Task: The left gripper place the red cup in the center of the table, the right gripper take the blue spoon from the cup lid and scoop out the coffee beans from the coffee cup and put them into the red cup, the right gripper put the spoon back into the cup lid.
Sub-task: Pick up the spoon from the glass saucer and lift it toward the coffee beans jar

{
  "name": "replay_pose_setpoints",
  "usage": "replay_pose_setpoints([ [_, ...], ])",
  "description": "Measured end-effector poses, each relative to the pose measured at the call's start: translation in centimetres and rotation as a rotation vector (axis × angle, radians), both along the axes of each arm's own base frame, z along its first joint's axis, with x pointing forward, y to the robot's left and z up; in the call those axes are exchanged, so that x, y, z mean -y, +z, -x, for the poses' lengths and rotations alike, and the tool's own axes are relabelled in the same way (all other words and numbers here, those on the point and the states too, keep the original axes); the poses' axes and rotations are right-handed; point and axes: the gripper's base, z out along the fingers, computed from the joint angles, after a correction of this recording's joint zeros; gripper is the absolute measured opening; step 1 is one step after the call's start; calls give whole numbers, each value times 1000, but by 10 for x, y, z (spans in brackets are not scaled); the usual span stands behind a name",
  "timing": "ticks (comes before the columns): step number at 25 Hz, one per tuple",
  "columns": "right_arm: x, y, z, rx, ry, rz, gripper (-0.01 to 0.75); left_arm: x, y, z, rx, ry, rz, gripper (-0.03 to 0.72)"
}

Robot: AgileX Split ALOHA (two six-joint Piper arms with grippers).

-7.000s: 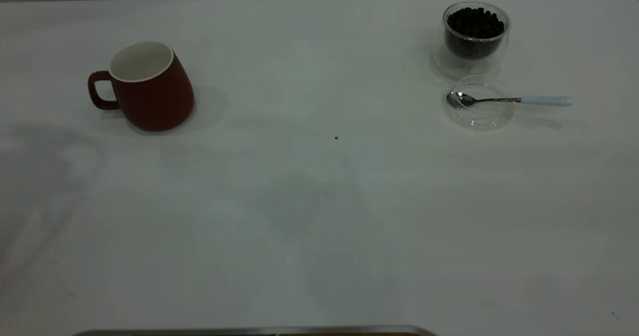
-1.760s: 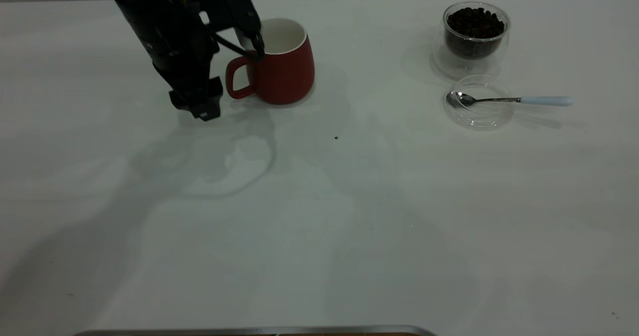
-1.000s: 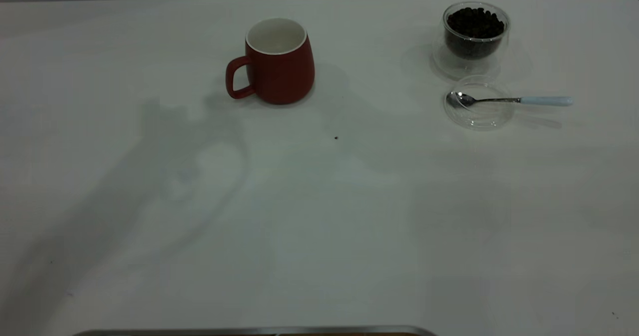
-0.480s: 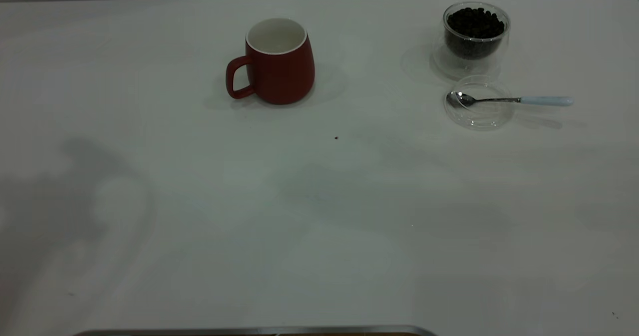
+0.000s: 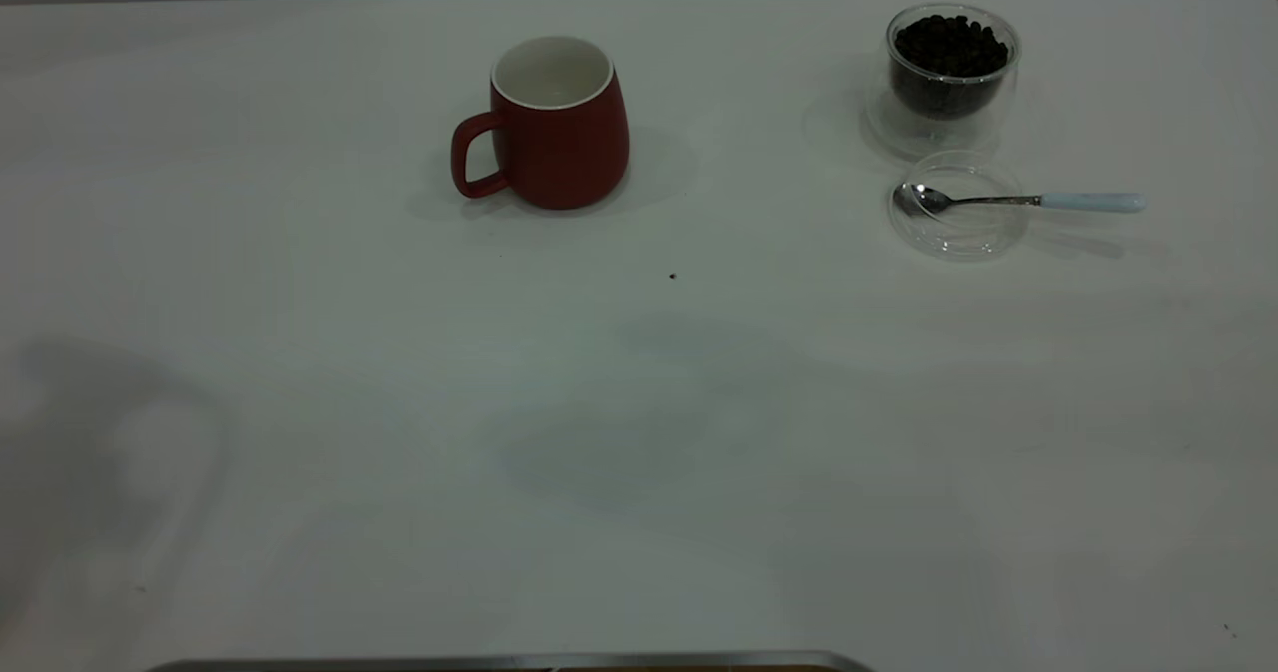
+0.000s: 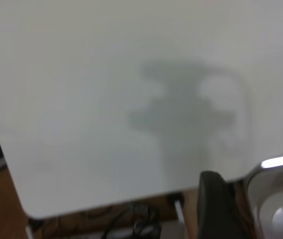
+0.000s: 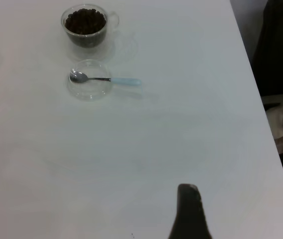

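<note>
**Mug set down, left arm gone**

Mug [image 5: 559, 128] had shifted from far left to nearer the glass cup [image 5: 944, 78], upright, handle away from it. Left gripper, beside the mug shortly before, was out of the exterior view; fingers: cannot tell. Beans [image 5: 949, 45] filled the cup. Spoon [image 5: 1018, 199] lay across the lid [image 5: 957, 218], just before the cup. Right gripper [image 7: 190, 211] hung well apart; fingers: cannot tell.

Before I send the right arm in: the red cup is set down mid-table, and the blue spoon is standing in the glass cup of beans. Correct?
Not quite. The red cup is set down mid-table, but the blue spoon lies across the clear lid just in front of the glass cup of beans, not in it. The exterior view shows this.
</note>
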Motion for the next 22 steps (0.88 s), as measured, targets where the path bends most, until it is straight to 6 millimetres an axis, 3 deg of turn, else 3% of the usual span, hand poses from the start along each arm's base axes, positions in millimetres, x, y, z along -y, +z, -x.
replay_pose_setpoints([
  [5,0,0,0,0,0,1,591,-8,-33,41,-84,13,-24,444],
  [13,0,0,0,0,0,0,591,-9,-86,107,-194,70,75,444],
  [16,0,0,0,0,0,1,591,-11,-96,132,-160,75,104,444],
  [22,0,0,0,0,0,0,591,-17,-87,166,117,54,159,444],
])
